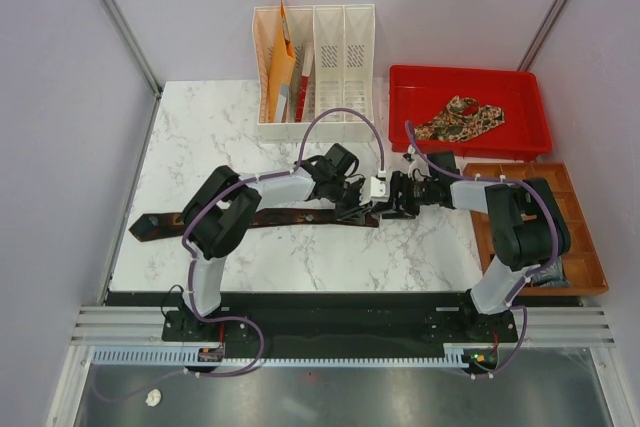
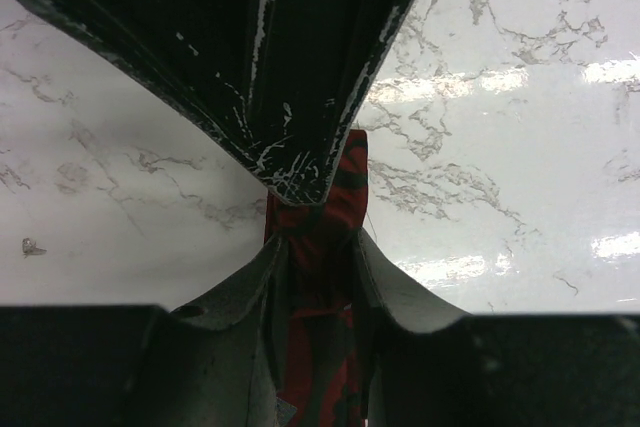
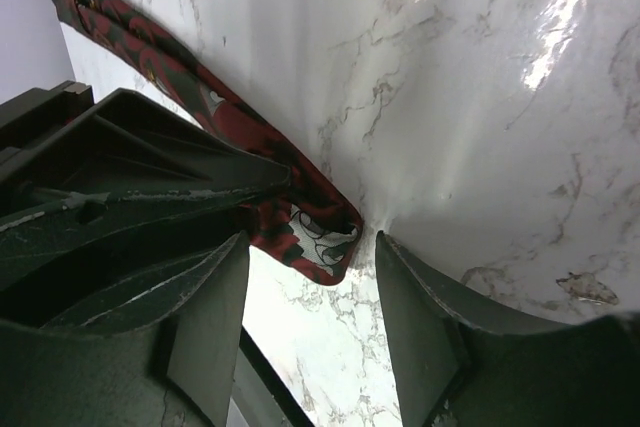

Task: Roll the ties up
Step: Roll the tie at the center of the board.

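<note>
- I see pale walls (image 1: 60, 97) around a white marble table (image 1: 250, 267).
- The dark tie (image 1: 290, 217) lies flat across it; the paisley tie (image 1: 462, 117) sits in a red tray (image 1: 470, 75).
- Left pincer (image 1: 357, 209) grasps the dark tie's end; right pincer (image 1: 393, 205) is released beside it.

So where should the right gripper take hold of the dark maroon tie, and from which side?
The narrow tip of the dark maroon tie, just beyond where the left gripper pinches it. Come from the right end, along its length, the open right gripper straddling its width: the tie lies flat on the table, and this short free end looks easiest to lift.
</note>
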`<state>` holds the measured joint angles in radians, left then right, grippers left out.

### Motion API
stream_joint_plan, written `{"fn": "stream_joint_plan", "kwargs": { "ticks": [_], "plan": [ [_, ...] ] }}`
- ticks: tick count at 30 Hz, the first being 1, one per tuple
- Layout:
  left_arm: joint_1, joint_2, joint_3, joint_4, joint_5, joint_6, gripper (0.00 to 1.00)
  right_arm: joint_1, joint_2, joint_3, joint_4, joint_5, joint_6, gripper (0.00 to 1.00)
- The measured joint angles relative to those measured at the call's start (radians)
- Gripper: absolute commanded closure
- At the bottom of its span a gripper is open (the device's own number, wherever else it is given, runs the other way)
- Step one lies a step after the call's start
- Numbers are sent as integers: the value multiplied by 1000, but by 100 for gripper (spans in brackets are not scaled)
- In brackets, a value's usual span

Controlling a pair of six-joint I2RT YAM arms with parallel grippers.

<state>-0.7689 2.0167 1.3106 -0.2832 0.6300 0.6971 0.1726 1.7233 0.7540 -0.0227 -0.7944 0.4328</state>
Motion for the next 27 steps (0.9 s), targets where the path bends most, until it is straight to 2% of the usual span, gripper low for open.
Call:
{"fn": "stream_joint_plan", "kwargs": {
  "ticks": [3,7,12,15,20,21,23,27],
  "plan": [
    [0,0,-1,2,0,-6,98,0,5,0,-11,-21,-14,39],
    [1,0,-3,7,0,-10,98,-3,21,0,-24,-51,-33,46],
    [2,0,-4,10,0,-16,98,-9,87,24,-18,-124,-13,48],
    [2,1,-4,11,0,-20,98,-9,94,26,-15,-131,-11,56],
    [4,1,-7,19,1,-32,98,-10,104,19,-6,-99,-8,84],
    [4,2,-8,23,1,-36,98,-9,106,18,-6,-93,-5,98],
    [4,2,-8,27,0,-43,97,-8,106,18,-6,-80,-7,100],
    [10,2,-8,33,-2,-75,68,-6,102,18,-12,-64,-1,100]
  ]
}}
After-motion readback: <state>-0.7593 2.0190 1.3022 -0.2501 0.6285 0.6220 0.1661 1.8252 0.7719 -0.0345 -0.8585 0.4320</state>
